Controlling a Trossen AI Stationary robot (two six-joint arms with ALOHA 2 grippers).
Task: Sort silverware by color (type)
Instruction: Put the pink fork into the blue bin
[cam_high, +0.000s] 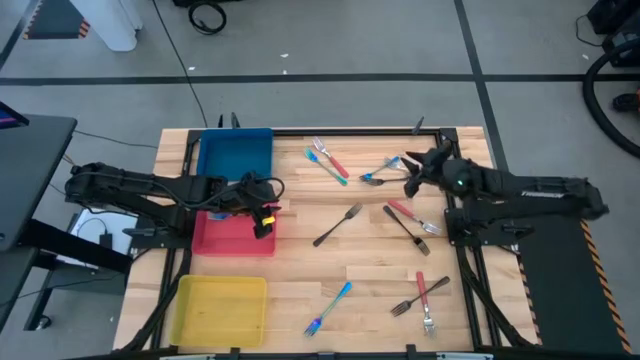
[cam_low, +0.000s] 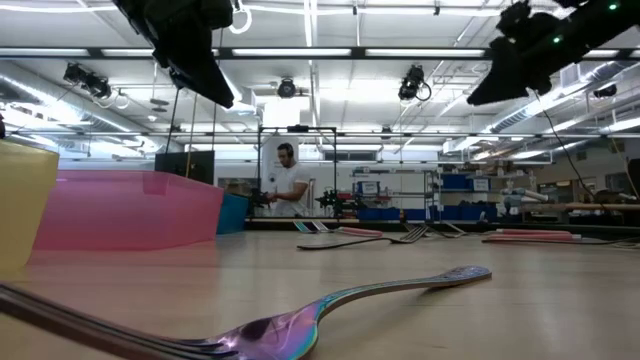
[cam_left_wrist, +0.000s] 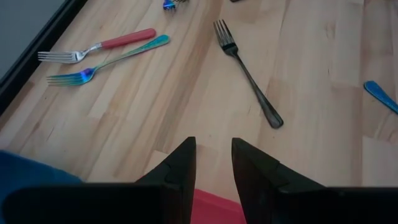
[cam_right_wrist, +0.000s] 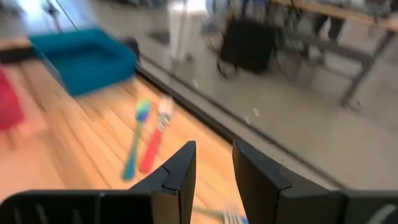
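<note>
Forks lie scattered across the wooden table (cam_high: 300, 270). The dark grey fork (cam_high: 338, 224) at centre looks light, stiff and slippery; its mid-handle is the best grip. The left gripper (cam_high: 262, 213), at its nine o'clock over the red tray (cam_high: 215, 240), is released and empty; the right gripper (cam_high: 413, 177), at two o'clock, likewise.

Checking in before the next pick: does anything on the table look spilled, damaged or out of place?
Nothing stands out. The forks lie scattered flat on the wooden table, such as the dark grey metal fork, as expected before sorting. The blue tray, red tray and yellow tray sit squarely and hold no cutlery.
</note>
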